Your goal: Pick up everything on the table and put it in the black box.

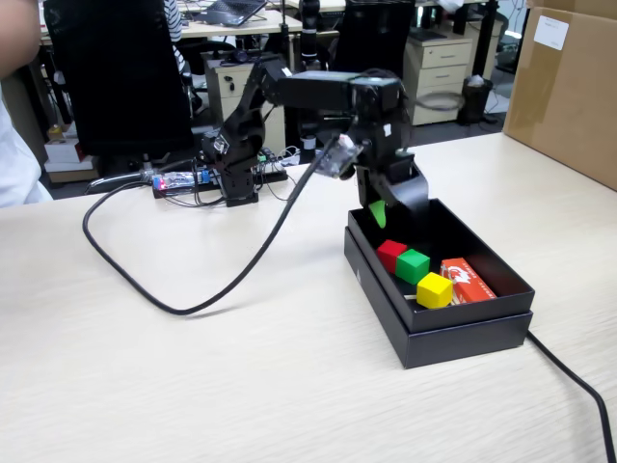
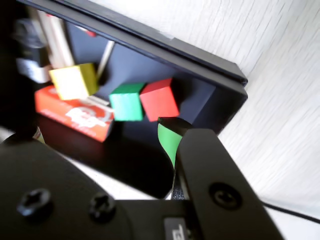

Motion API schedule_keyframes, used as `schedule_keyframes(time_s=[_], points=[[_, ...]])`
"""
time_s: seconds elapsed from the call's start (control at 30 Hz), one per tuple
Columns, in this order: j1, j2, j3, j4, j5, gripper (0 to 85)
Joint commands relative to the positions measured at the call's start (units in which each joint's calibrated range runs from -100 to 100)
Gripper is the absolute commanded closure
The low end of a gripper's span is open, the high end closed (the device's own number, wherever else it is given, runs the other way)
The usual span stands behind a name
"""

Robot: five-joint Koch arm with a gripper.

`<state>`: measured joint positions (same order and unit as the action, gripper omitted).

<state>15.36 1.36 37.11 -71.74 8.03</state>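
Inside the black box point(image 1: 424, 338) all cubes rest; my gripper point(image 1: 379, 214), grip unreadable, could snag its rim.

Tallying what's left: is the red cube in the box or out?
In: the red cube sits inside the black box, touching the green cube.

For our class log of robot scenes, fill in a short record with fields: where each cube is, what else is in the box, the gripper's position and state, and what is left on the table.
red cube: in black box, touching green cube
green cube: in box, between red and yellow
yellow cube: in box, beside packet
gripper: above box's far end, holding nothing; open or shut cannot be told
table: no cubes left; cable only
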Motion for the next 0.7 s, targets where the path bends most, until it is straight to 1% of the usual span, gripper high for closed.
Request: schedule_keyframes(time_s=[0.0, 0.1, 0.27, 0.5, 0.67], points=[[-1.4, -15.3, 0.8, 0.9, -0.2, 38.8], [-3.6, -25.3, -3.5, 0.9, -0.3, 37.2], [-8.3, -40.3, -12.7, 3.4, -3.3, 37.4], [-13.7, -59.2, -26.4, 4.0, -5.0, 36.2], [-16.9, -76.1, -47.6, 12.7, -7.4, 35.9]])
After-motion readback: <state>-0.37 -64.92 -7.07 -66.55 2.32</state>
